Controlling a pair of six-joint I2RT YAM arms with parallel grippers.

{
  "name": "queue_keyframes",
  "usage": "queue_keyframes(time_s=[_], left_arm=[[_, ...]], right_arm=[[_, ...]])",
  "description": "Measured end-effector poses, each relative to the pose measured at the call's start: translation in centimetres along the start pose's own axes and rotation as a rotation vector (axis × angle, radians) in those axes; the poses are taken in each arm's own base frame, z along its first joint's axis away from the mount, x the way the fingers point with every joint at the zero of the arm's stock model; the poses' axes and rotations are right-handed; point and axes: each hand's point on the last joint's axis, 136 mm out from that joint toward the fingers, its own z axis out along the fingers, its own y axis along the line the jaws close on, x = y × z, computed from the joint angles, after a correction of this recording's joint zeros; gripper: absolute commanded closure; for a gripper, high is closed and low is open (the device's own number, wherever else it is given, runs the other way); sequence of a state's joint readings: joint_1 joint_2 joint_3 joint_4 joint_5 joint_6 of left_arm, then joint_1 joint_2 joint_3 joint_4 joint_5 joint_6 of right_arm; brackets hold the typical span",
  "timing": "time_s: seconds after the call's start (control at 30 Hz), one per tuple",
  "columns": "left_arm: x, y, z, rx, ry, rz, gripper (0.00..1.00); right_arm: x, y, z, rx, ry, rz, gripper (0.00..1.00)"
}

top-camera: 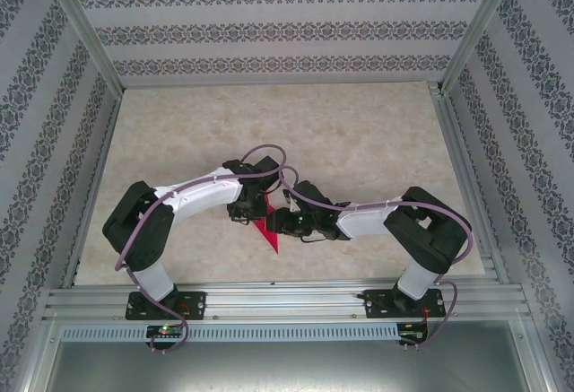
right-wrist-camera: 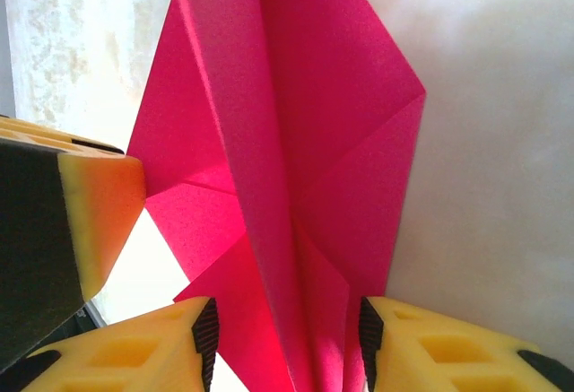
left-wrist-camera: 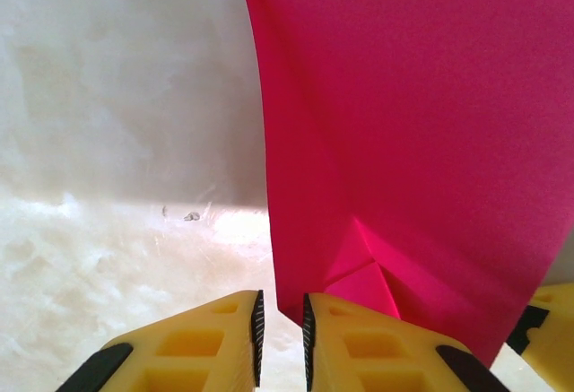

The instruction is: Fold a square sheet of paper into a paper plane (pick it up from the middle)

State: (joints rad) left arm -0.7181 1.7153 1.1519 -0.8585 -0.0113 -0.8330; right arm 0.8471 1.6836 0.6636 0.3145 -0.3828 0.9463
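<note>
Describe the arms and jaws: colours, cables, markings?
Left arm and right arm: white links, black joints, black bases, purple cables looped along them. Jaws are yellow blocks with hollow pockets, black ribbed pads and black patches further back.

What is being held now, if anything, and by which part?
The folded paper lies between the right gripper's fingers, at its centre crease; grip uncertain.

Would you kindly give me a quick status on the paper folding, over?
Left tool barely open, beside the part-folded pink paper. Right tool astride its folds, grip unclear. No obstruction seen.
</note>
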Motion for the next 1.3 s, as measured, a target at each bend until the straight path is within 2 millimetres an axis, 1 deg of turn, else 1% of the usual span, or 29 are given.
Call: queue_keyframes(time_s=[0.3,0.37,0.5,0.53,0.63,0.93,1.13,1.2,1.3], left_arm=[[0.0,0.0,0.0,0.002,-0.002,-0.003,0.77],[0.0,0.0,0.0,0.002,-0.002,-0.003,0.78],[-0.1,-0.1,0.0,0.003,-0.003,-0.003,0.78],[-0.1,-0.1,0.0,0.004,-0.003,-0.003,0.78],[-0.1,-0.1,0.0,0.005,-0.004,-0.003,0.78],[-0.1,-0.2,0.0,0.007,-0.003,-0.003,0.78],[-0.1,0.0,0.0,0.002,-0.003,-0.003,0.78],[0.0,0.2,-0.1,-0.004,0.002,-0.006,0.78],[0.0,0.3,-0.1,-0.006,0.004,-0.007,0.78]], right_arm=[[0.0,0.0,0.0,0.000,0.000,0.000,0.56],[0.0,0.0,0.0,0.000,0.000,-0.001,0.59],[0.0,-0.1,0.1,0.004,0.002,-0.002,0.62],[-0.1,-0.1,0.2,0.006,0.003,-0.001,0.61],[-0.1,0.1,0.4,0.010,0.008,-0.005,0.54],[-0.2,0.4,0.5,0.002,0.007,-0.015,0.48],[-0.2,0.7,0.4,-0.008,0.005,-0.019,0.38],[-0.2,0.9,0.3,-0.016,0.007,-0.023,0.37],[-0.1,0.9,0.3,-0.017,0.009,-0.033,0.38]])
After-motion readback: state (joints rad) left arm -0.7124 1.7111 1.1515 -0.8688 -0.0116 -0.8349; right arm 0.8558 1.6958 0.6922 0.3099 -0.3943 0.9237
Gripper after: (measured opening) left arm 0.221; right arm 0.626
